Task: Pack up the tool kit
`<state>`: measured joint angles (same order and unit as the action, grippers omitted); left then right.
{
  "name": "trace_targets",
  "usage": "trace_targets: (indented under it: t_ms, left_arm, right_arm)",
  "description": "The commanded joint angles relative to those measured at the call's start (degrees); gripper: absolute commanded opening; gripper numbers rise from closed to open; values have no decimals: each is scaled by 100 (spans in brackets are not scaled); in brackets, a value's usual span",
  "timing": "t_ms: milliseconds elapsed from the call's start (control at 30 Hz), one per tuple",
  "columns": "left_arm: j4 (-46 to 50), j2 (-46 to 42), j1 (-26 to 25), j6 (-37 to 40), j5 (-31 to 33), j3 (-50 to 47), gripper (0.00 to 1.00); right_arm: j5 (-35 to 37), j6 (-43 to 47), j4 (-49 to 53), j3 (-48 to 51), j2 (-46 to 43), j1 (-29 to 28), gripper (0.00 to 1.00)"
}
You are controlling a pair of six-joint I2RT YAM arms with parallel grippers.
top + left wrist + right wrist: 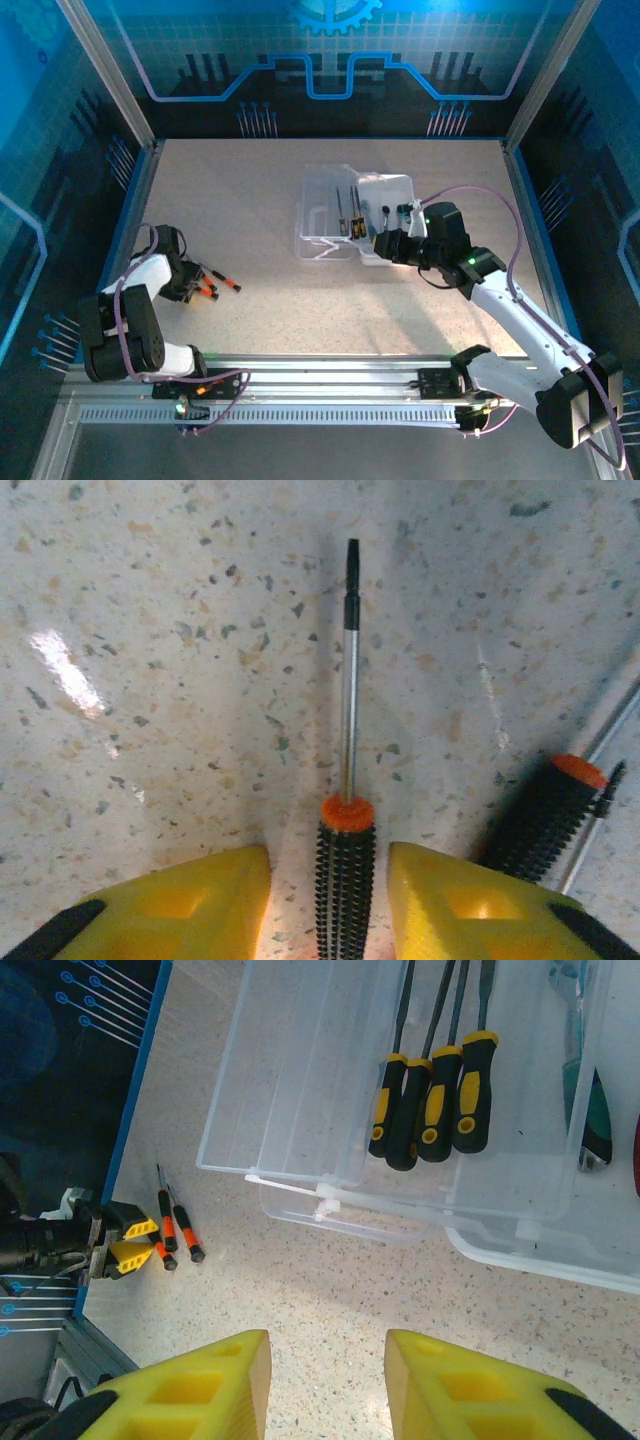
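The clear plastic case (322, 205) lies open at the table's middle back. Several yellow-and-black-handled screwdrivers (430, 1100) lie in one half of it, and a green-handled tool (592, 1110) lies in the other half. Three small orange-and-black screwdrivers (215, 288) lie on the table at the left. My left gripper (328, 885) is open and straddles one small screwdriver's ribbed handle (346, 900), with a gap on each side. A second small screwdriver (545, 815) lies just to its right. My right gripper (328, 1360) hangs open and empty over bare table in front of the case (300, 1080).
The speckled tabletop (300, 310) stretches between the small screwdrivers and the case. A blue wall (135, 190) borders the table close behind the left gripper (190, 285). The case's latch tab (325, 1205) juts toward the right gripper (385, 245).
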<state>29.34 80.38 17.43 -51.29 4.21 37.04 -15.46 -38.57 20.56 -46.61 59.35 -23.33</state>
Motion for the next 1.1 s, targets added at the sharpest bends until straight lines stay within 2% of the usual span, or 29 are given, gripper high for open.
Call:
trace_targets:
  t_ms: [0, 167, 300, 467, 933, 1067]
  left_arm:
    - [-398, 371, 40, -84, -64, -55, 32]
    - [-438, 375, 36, 27, 60, -109, 22]
    - [-346, 206, 43, 165, 82, -87, 18]
    - [-157, -201, 45, 373, 242, -36, 17]
    - [620, -1053, 41, 530, 196, 420, 14]
    - [811, -1268, -125, 532, 142, 728, 14]
  right_arm:
    - [30, 78, 88, -105, -120, 29, 37]
    - [-51, 42, 32, -30, -117, 66, 37]
    - [-98, 51, 35, -74, -73, 70, 37]
    - [-48, 20, -21, -59, -118, 74, 37]
    - [-79, 9, -69, -13, -134, 70, 37]
    - [-79, 15, -111, -4, -108, 74, 37]
